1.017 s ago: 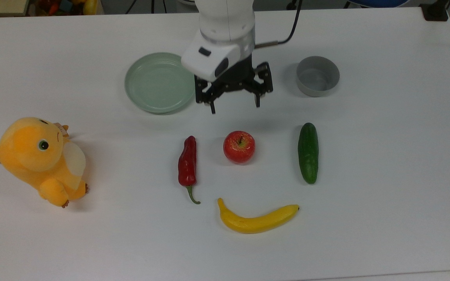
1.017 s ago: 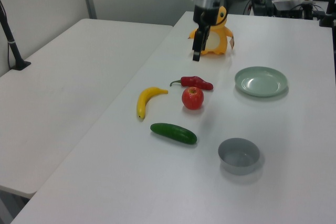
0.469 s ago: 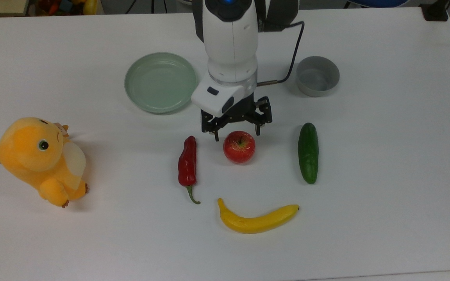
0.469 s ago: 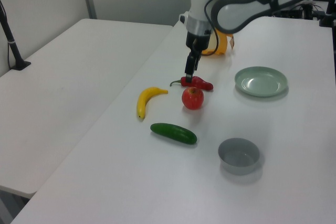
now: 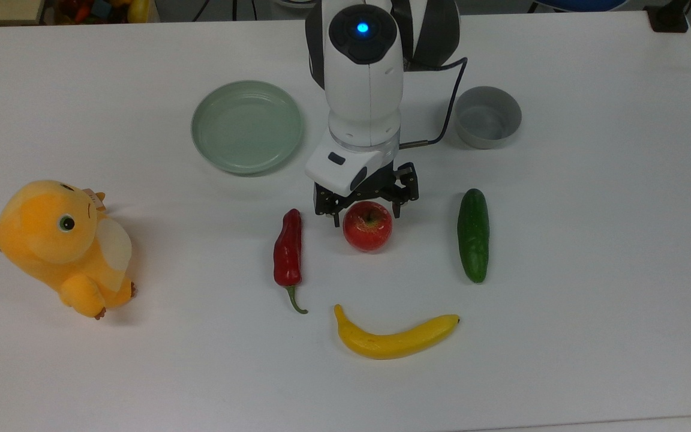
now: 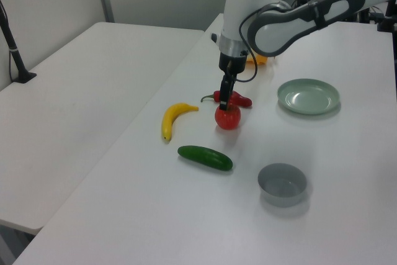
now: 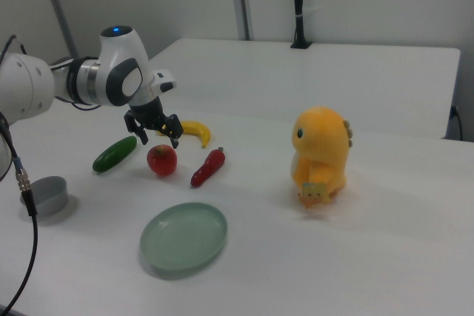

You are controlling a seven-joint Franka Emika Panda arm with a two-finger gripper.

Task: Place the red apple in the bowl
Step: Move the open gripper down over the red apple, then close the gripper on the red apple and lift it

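Observation:
The red apple [image 5: 367,228] sits on the white table between the chili pepper and the cucumber, stem up. My gripper [image 5: 366,216] hangs right over it, open, the fingers not yet down around the apple's sides. From the side, the fingertips [image 7: 175,140] stand level with the apple's [image 7: 161,160] top and do not close on it. In the left view, the gripper [image 6: 224,101] comes down onto the apple [image 6: 227,119]. The grey bowl [image 5: 488,139] stands empty toward the top view's upper right, beyond the cucumber, apart from the arm.
A dark-red chili pepper [image 5: 288,249] lies close on the top view's left of the apple, a cucumber [image 5: 473,234] on the right, a banana [image 5: 393,340] in front. A pale-green plate [image 5: 246,126] sits beside the arm. An orange plush toy [image 5: 60,246] stands far left.
The gripper moved from beside the plate toward the apple and came down over it, staying open. The apple and the other things have not moved.

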